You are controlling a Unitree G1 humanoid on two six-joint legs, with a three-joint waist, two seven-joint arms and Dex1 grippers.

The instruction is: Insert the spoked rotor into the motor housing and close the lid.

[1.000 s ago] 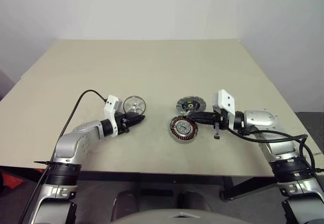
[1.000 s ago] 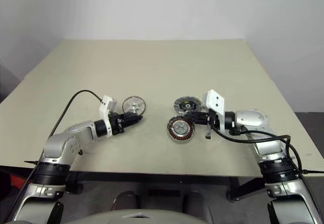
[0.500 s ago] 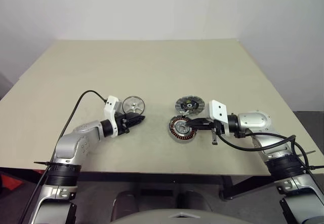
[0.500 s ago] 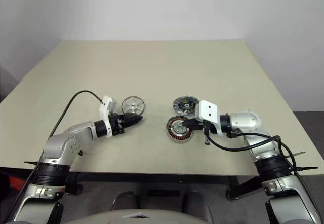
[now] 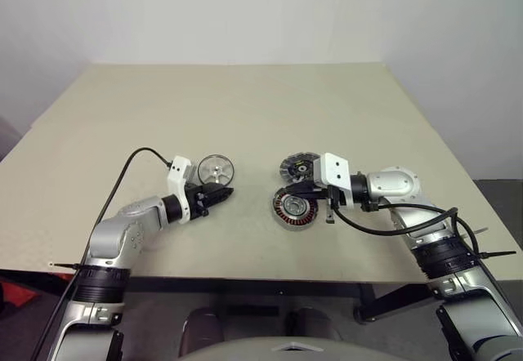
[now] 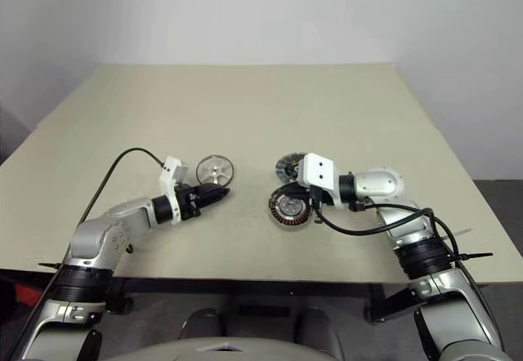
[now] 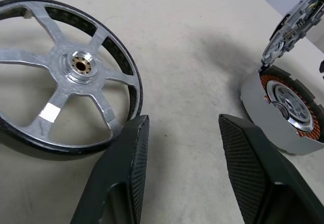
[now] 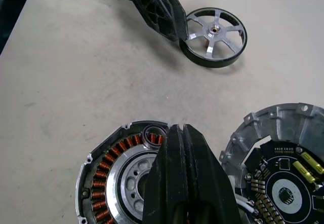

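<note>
Spoked rotor (image 7: 71, 77) just beyond open left pincer (image 7: 182, 127), ungripped.

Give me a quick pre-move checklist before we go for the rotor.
1. Spoked rotor lying flat on the table: ok.
2. Left gripper open, rotor not yet between its fingers: ok.
3. Motor housing windings up, no rotor in it: ok.
4. Right gripper shut over the housing's centre, blocking insertion: not ok.
5. Lid beside the housing, off it: ok.
6. Right fingers touching the housing: cannot tell.
</note>
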